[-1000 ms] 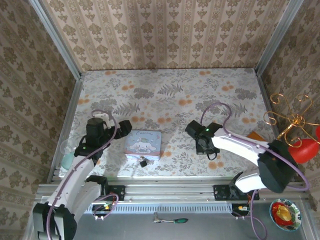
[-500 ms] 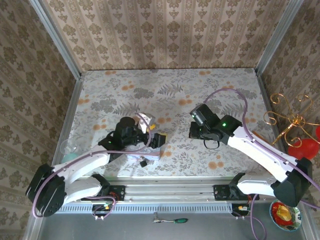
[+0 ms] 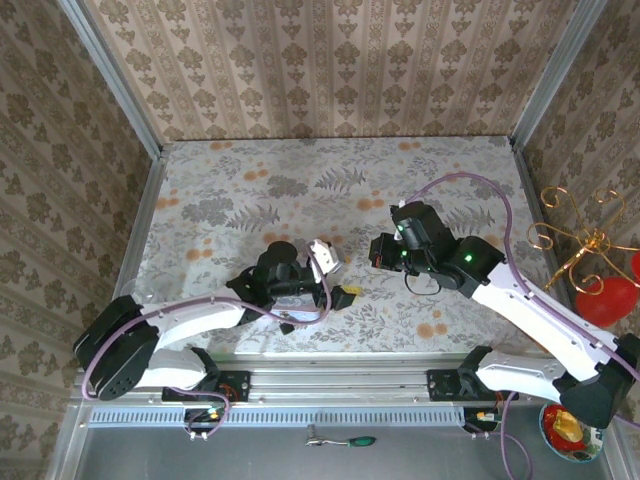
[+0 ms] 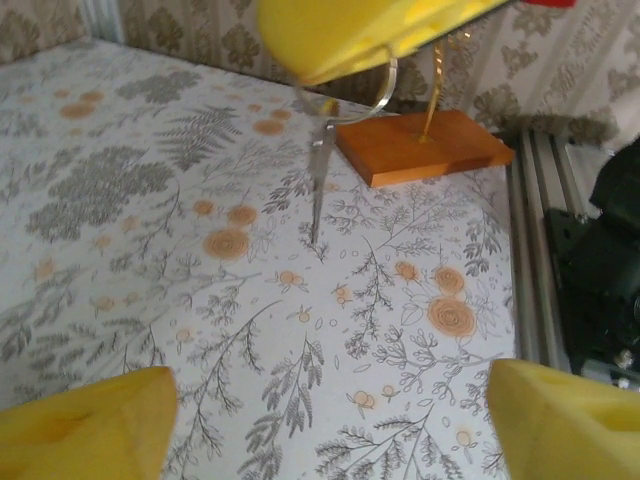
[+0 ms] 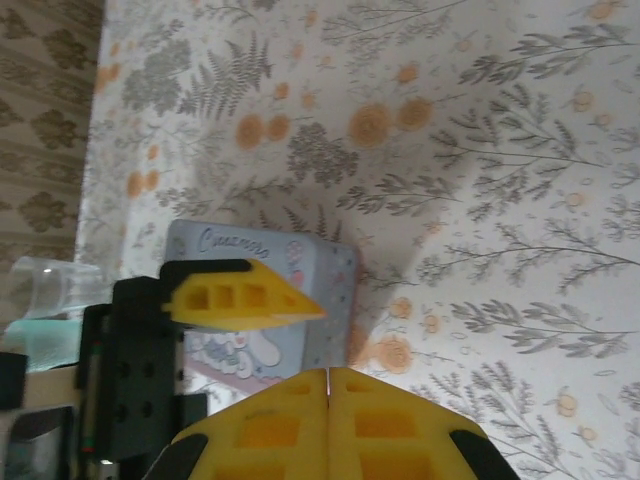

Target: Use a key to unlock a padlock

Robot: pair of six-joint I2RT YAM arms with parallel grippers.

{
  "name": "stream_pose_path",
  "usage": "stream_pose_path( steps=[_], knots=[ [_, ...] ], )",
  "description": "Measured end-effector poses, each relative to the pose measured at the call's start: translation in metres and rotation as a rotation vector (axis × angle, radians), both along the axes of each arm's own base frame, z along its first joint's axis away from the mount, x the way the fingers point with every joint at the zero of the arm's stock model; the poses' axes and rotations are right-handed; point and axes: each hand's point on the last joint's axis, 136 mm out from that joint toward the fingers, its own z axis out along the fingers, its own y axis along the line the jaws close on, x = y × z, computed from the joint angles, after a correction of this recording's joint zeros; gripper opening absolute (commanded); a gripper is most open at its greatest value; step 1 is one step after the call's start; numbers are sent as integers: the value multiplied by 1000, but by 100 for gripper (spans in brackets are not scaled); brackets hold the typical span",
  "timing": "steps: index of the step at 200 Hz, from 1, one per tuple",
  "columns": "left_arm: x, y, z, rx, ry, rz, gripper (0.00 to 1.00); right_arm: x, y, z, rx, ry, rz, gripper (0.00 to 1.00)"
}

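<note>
Near the table's (image 3: 400, 190) near edge, left of centre: the padlock (image 3: 287, 326), tiny and dark-bodied, lies just beside the near side of the pale-blue printed tin (image 5: 310, 300), under your left forearm. Your left gripper (image 3: 336, 274) hovers off the tin's right end, its yellow wedge pads wide apart with nothing between them. Your right gripper (image 5: 329, 382), nearer table centre, has its pads pressed flat together, and a slim silvery key (image 4: 318, 190) on a wire ring hangs from them. Step, I judge: handing the key over to the left gripper. Next you need the open jaws around the key. A small hard lock on smooth floral print will likely skid.
</note>
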Motion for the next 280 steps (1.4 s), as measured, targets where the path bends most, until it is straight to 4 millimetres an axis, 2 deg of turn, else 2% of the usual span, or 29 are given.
stream_pose_path(
  steps=[19,45,69,95,124,177,215,265,280],
  knots=[
    [0,-8,2,-23,-14,-34,57,0,5,1,24,-7,6,0],
    [1,-15,3,-58,-28,-62,51,0,8,-4,43,-2,7,0],
    [8,-15,11,-96,-43,-55,40,0,11,-4,58,-2,8,0],
    [15,-12,21,-136,-51,-43,38,2,12,-2,68,-12,10,0],
    [22,-9,28,-165,-47,-33,31,1,12,-1,72,-14,9,0],
    [17,-9,30,-175,-29,-66,23,5,17,8,106,-43,10,0],
    [12,-9,30,-177,-18,-91,0,6,17,7,105,-41,10,0],
    [16,-6,29,-173,-13,-89,0,7,19,4,101,-34,12,0],
    [20,-4,28,-171,-14,-73,0,7,19,4,103,-35,11,16]
  ],
)
